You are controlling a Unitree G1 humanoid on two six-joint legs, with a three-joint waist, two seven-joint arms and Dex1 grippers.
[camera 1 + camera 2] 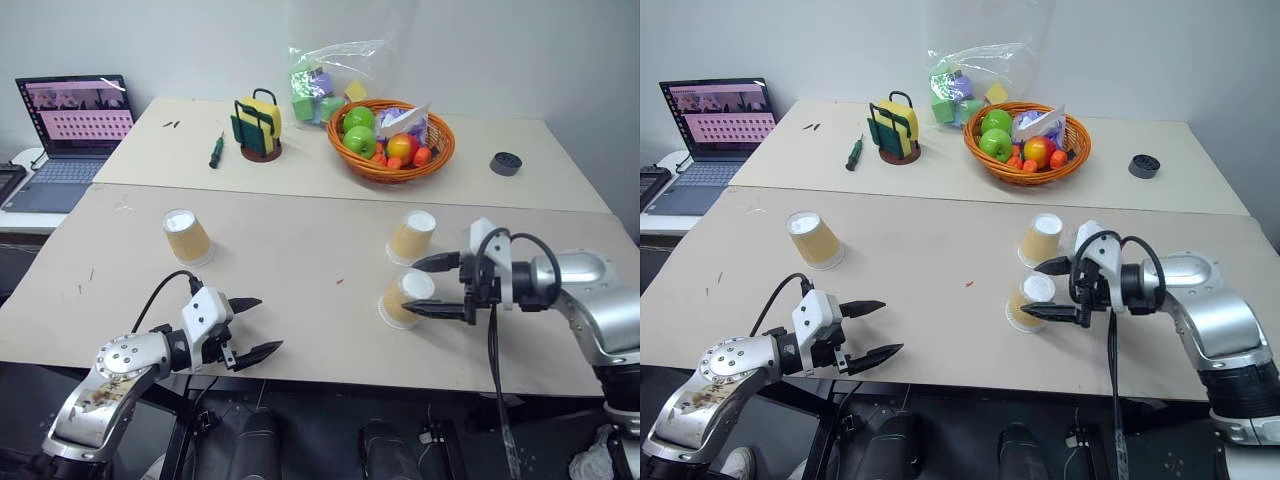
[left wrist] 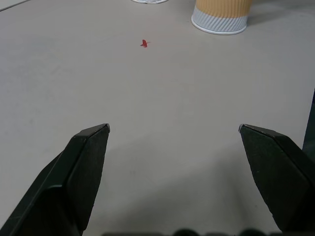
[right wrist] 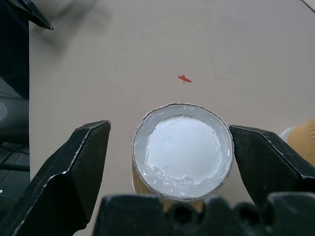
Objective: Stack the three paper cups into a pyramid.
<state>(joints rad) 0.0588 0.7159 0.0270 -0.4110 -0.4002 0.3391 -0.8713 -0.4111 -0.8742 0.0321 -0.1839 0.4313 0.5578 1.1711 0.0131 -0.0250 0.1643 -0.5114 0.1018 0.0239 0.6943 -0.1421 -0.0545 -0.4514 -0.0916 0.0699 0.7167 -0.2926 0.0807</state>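
Black fingers of the right gripper stand spread apart, one on each side of the nearest paper cup. In the right wrist view the cup's white base sits right between the two fingers, with a small gap on the left side only, so nothing is pinched yet. This cup stands upside down, low and right of the middle of the picture, near the front edge of the table. Its long way runs straight up and down, so I think the fingers only need to squeeze in from the sides and then lift.

The left gripper hangs at the lower left, by the table's front edge, with its fingers spread wide and nothing between them. It is well apart from every cup, so the right arm is the nearer one.

A bit farther back, the second cup stands upside down just behind the first, very close to the upper finger. A bump there could knock it over. The third cup stands upside down at the middle left, with lots of bare table around it.

At the upper middle sits a fruit basket, far from the work.
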